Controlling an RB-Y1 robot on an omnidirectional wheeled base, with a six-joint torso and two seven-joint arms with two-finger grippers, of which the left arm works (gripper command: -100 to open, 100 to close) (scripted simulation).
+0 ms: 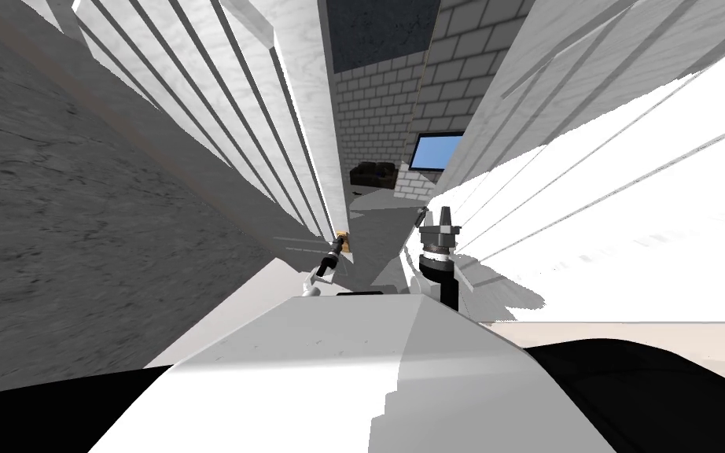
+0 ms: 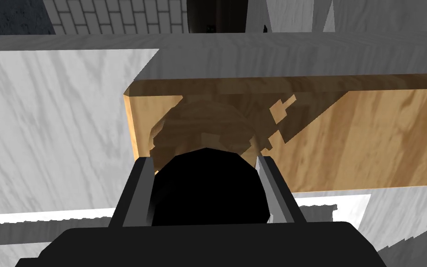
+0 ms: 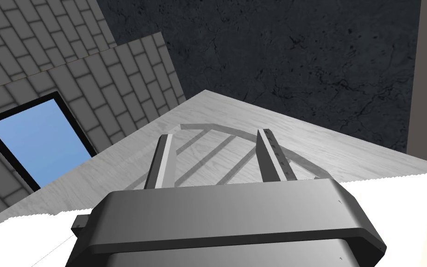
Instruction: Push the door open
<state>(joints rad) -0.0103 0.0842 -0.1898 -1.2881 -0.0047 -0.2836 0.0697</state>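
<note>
The white panelled door (image 1: 274,126) rises at my left, standing a little ajar with a narrow gap along its edge. My left gripper (image 1: 342,241) reaches to a small tan fitting on that edge. In the left wrist view a tan wooden plate (image 2: 370,139) lies on the white door face (image 2: 46,130), and a round knob (image 2: 208,185), tan at its base and black toward me, sits between the fingers (image 2: 142,185). My left gripper (image 2: 203,160) is shut on that knob, both blades against its sides. My right gripper (image 1: 445,217) is raised beside the gap, open and holding nothing (image 3: 215,139).
A second door leaf, bright white, runs close along my right. Through the gap lie a grey floor, a dark sofa (image 1: 374,174), a blue-paned window (image 1: 438,151) and a brick wall (image 1: 384,110). A grey rough wall (image 1: 54,220) stands at far left.
</note>
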